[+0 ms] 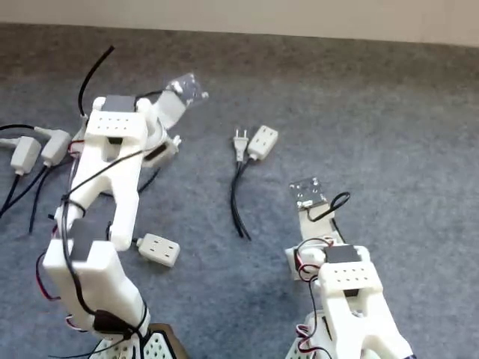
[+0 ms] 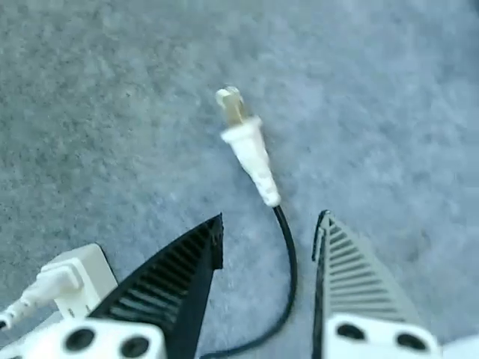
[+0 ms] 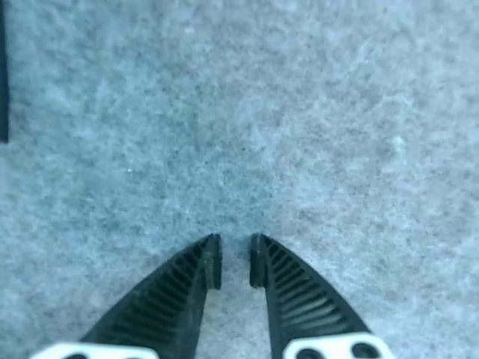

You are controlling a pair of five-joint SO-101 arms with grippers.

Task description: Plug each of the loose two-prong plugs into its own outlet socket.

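White plug [image 2: 251,153] on a black cord [image 2: 291,262], white outlet socket [image 1: 263,140], mottled grey carpet [image 1: 389,112].

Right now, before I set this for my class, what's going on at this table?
Two arms are set to plug plugs into sockets; nothing is gripped yet. The left gripper is open above the grey carpet, a loose two-prong plug lying ahead of it with its black cable running back between the fingers. The right gripper, fingers nearly together, hovers over bare carpet holding nothing. In the high view, one outlet socket lies mid-table and a second socket nearer the arms.
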